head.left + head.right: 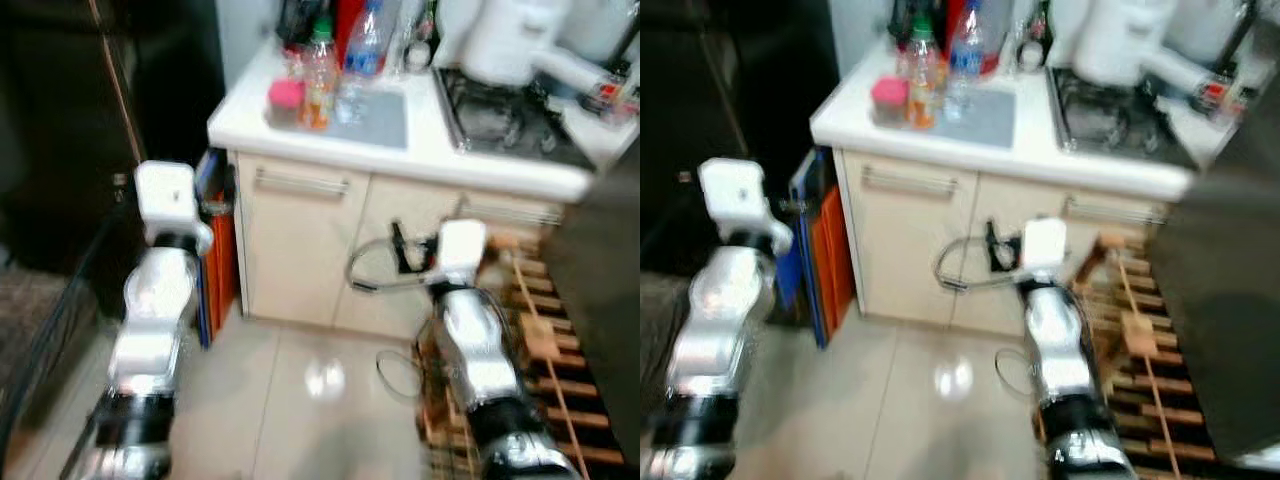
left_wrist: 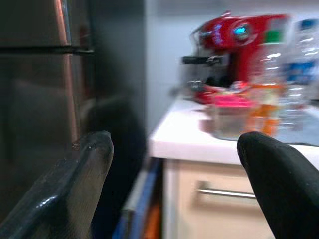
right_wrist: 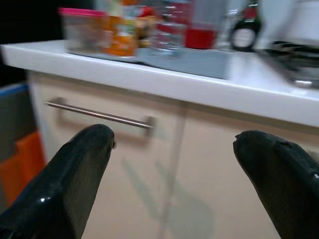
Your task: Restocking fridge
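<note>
The clear plastic bottles [image 1: 345, 60] and the pink-lidded clear container [image 1: 285, 100] stand on the white countertop [image 1: 420, 150], beside the dark steel fridge [image 2: 45, 99]. Judged step: approach; next, reach for one item. The left gripper [image 2: 174, 164] and the right gripper [image 3: 174, 164] are spread wide, empty, short of the counter.

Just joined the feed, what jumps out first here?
A white counter ahead carries a cluster of items at its left end: a pink-lidded container, an orange drink bottle and a clear water bottle. A red coffee machine stands behind them, and the dark fridge is left of the counter.
</note>
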You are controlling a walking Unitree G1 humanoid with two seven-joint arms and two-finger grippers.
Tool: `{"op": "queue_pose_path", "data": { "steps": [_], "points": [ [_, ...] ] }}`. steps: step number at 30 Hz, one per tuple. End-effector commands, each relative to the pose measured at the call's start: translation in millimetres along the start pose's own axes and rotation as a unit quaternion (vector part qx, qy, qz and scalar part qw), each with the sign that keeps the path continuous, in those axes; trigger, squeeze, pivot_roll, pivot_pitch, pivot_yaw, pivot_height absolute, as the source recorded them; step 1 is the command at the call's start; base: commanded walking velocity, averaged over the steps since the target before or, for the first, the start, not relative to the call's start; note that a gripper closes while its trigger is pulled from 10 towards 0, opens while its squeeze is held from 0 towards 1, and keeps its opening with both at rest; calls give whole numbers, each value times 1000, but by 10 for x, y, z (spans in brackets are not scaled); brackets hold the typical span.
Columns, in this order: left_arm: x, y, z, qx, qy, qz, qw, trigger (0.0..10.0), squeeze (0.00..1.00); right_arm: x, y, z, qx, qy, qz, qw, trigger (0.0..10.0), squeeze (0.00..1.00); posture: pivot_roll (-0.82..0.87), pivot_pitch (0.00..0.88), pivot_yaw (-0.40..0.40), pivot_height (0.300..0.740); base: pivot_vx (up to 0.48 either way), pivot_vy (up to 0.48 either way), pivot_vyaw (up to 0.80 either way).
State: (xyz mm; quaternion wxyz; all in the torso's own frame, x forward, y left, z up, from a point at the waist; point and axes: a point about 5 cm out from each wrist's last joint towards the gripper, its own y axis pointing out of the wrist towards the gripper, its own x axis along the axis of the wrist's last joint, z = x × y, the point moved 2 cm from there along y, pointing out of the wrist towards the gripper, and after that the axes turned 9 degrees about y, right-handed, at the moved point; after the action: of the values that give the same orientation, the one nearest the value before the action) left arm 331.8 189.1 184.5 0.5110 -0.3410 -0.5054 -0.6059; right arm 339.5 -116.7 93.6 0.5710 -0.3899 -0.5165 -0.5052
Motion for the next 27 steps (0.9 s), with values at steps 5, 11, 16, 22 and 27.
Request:
{"op": "queue_pose_path", "data": {
  "steps": [5, 11, 16, 22, 27],
  "points": [
    [97, 20, -131, -18, -3, -17, 1000, 10000, 0, 42, -32, -213, -26, -10, -6, 1000, 10000, 0, 15, 0, -57, 740, 466, 0, 0],
    [122, 27, -127, -18, -1, -23, 1000, 10000, 0, 63, -20, -189, -23, -11, -10, 1000, 10000, 0, 15, 0, -55, 740, 467, 0, 0],
    [206, 40, -111, -18, 9, -42, 999, 10000, 0, 408, 74, -57, -3, -21, -77, 997, 10000, 0, 13, 0, -51, 740, 469, 0, 0],
    [481, 80, -90, -9, 27, -98, 995, 10000, 0, 1288, 348, 131, 21, -1, -211, 977, 10000, 0, 18, 0, -45, 740, 471, 0, 0],
    [666, 131, -34, 4, 28, -129, 991, 10000, 0, 1906, 488, 263, 54, -4, -277, 959, 10000, 0, 31, 0, -49, 740, 478, 0, 0]
  ]
}}
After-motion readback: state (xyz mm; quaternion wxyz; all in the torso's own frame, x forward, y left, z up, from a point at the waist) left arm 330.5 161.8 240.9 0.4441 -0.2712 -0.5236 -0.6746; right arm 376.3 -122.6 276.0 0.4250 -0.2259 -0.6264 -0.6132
